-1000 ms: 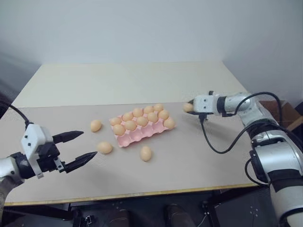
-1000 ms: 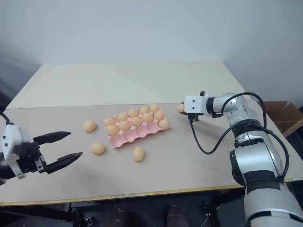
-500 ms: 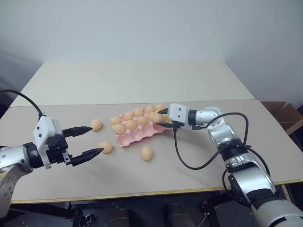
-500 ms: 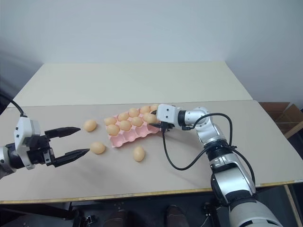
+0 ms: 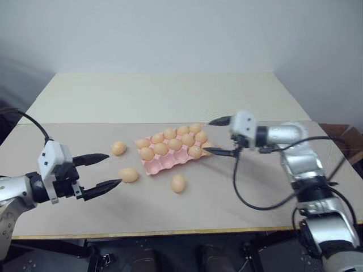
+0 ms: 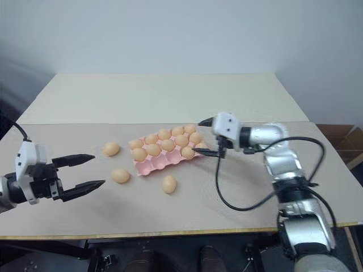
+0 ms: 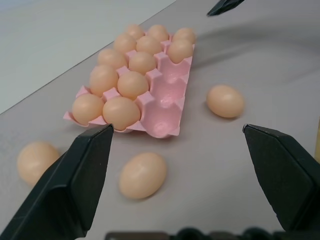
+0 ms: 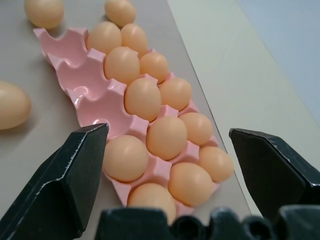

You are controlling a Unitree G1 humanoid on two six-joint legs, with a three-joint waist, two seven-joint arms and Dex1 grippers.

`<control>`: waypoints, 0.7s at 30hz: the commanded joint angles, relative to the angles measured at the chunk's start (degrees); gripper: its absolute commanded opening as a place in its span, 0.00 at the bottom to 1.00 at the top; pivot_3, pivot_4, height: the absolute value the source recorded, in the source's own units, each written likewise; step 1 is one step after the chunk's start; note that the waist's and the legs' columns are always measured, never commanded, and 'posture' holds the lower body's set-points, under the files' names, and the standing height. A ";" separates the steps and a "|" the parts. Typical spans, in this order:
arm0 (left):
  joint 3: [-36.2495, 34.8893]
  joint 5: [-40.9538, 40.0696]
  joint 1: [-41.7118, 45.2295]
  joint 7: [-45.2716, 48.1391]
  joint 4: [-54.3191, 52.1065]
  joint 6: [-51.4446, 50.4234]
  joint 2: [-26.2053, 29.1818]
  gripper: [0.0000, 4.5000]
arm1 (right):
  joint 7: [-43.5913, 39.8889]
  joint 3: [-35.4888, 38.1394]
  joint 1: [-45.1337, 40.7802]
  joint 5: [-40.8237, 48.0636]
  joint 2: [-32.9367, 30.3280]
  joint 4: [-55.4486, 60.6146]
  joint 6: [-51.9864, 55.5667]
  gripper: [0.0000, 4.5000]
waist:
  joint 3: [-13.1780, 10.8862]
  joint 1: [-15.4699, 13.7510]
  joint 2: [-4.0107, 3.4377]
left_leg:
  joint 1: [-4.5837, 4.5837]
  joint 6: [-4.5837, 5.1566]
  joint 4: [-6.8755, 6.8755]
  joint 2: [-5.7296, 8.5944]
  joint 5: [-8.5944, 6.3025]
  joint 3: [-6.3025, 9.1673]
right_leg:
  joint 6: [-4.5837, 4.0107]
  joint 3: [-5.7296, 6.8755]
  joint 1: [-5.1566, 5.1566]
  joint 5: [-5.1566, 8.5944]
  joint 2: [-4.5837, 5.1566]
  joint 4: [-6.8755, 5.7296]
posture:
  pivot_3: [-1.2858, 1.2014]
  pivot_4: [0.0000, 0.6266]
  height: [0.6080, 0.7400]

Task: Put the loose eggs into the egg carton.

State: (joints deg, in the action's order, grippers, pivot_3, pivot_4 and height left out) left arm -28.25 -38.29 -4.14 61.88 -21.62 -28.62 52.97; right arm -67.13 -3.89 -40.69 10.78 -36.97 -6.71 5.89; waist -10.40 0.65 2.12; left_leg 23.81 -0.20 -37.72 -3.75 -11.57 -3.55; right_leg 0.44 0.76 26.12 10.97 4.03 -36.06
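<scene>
The pink egg carton (image 5: 173, 160) lies mid-table with several eggs in its cups; three cups along its near row (image 7: 165, 95) are bare. Three loose eggs rest on the table: one left of the carton (image 5: 118, 148), one nearer the front left (image 5: 129, 175), one in front of the carton (image 5: 178, 183). My left gripper (image 5: 113, 169) hovers open just left of the front-left egg, which sits between and ahead of its fingers (image 7: 75, 185). My right gripper (image 5: 207, 136) stands open and holds nothing at the carton's right end, facing the filled cups (image 8: 166, 136).
The table (image 5: 238, 204) is tan at the front with a paler section (image 5: 159, 96) at the back. A black cable (image 5: 241, 192) hangs from my right wrist down to the tabletop right of the carton. A cardboard box (image 6: 354, 141) stands off the table's right edge.
My right gripper carried an egg from the right to the carton's right end, opened and drew back a little to the right, now empty. The left gripper stayed put.
</scene>
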 commanded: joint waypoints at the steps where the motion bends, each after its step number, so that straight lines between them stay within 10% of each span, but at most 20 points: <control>1: -3.78 -0.02 -1.13 1.94 0.43 1.35 1.53 1.00 | -2.43 7.74 5.23 10.05 -6.01 11.51 10.69 1.00 | 0.00 -0.20 0.00 | 0.00 0.00 0.00 0.00 0.00 0.00 | -0.01 0.01 0.00 0.01 0.01 0.00 | 0.52 0.24 1.00; 10: -10.31 -0.18 -6.39 6.21 4.14 1.18 2.41 1.00 | -2.89 27.45 29.52 25.58 -15.30 28.03 24.75 1.00 | 0.02 -0.29 0.03 | -0.09 -0.02 -0.02 -0.04 -0.01 -0.05 | -0.35 -0.01 -0.01 0.22 0.02 0.00 | 0.52 0.24 1.00; 21: -10.52 -1.90 -7.50 5.70 0.97 -0.23 1.53 1.00 | 0.01 24.60 31.61 24.92 -15.93 29.03 22.89 1.00 | 0.05 -0.03 0.08 | -0.08 -0.20 -0.07 -0.02 -0.12 -0.15 | -0.31 -0.04 0.01 0.20 0.08 0.05 | 0.52 0.24 1.00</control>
State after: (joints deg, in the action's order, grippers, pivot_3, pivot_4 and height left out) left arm -37.11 -39.14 -12.03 67.75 -19.40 -28.81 54.30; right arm -67.38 21.33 -8.00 35.32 -52.13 20.87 30.27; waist -10.35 0.62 2.20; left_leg 23.75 -0.30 -37.78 -3.78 -11.63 -3.70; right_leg 0.13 0.71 26.14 11.17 4.10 -36.01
